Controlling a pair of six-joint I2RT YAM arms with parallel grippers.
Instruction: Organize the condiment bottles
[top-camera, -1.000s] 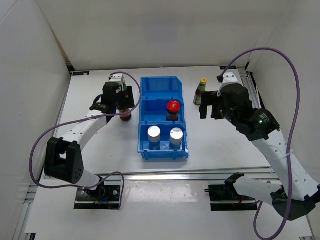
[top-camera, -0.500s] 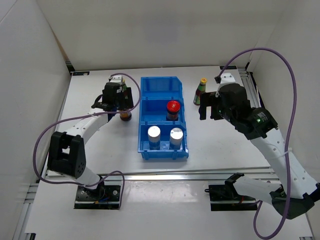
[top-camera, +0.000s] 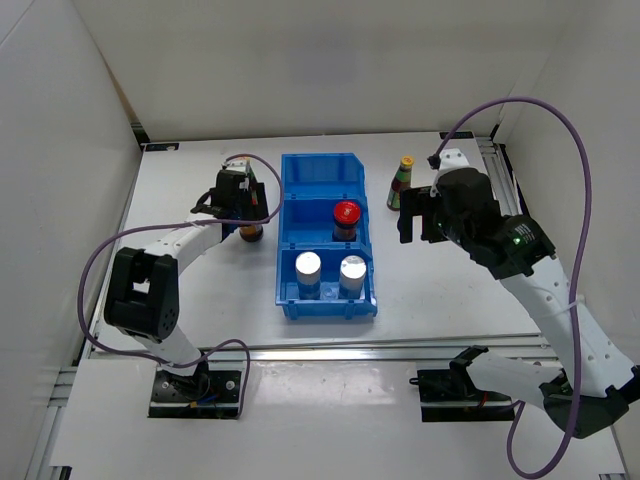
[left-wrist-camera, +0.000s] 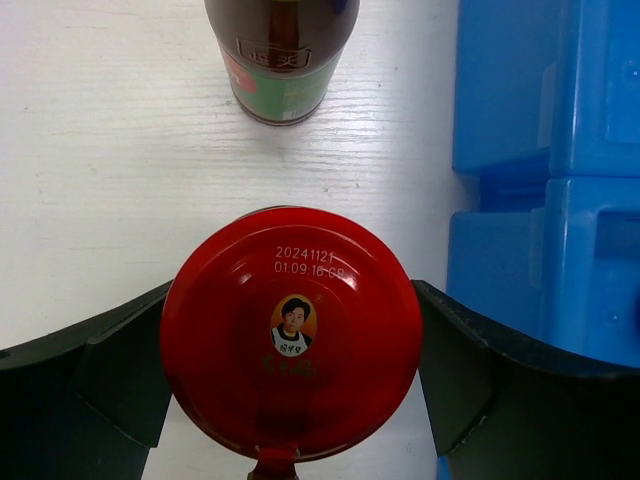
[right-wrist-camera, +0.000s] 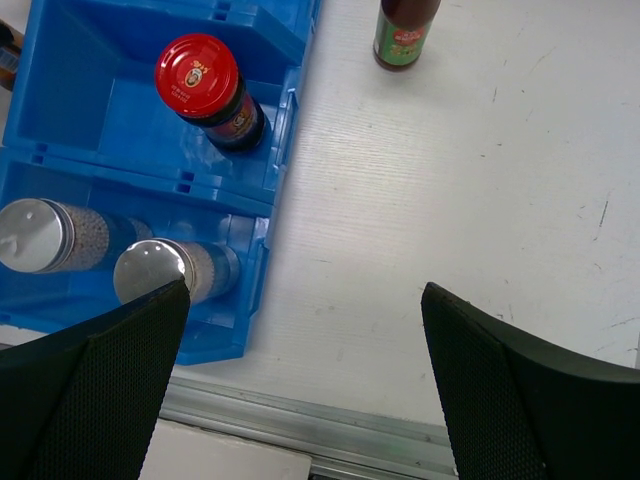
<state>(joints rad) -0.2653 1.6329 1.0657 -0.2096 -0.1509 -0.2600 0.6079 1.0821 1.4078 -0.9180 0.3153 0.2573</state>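
Observation:
A squat red-lidded jar (top-camera: 251, 232) stands on the table left of the bin. My left gripper (top-camera: 247, 214) is open above it, its fingers (left-wrist-camera: 110, 380) flanking the red lid (left-wrist-camera: 292, 350). A slim dark sauce bottle (left-wrist-camera: 282, 60) stands just behind that jar, mostly hidden in the top view. The blue bin (top-camera: 318, 172) holds a second red-lidded jar (top-camera: 345, 218) in its middle compartment and two silver-topped shakers (top-camera: 308, 270) (top-camera: 352, 271) in the front one. A yellow-capped bottle (top-camera: 401, 184) stands right of the bin. My right gripper (top-camera: 412, 214) is open and empty near it.
White walls close in the table on the left, back and right. A metal rail (top-camera: 320, 348) runs along the near edge. The bin's far compartment (top-camera: 310, 185) holds nothing. The right wrist view shows bare table (right-wrist-camera: 450, 200) right of the bin.
My left arm has swung its elbow inward and the wrist has shifted slightly over the jar. The jar and the other bottles have not moved. The right gripper has hardly moved.

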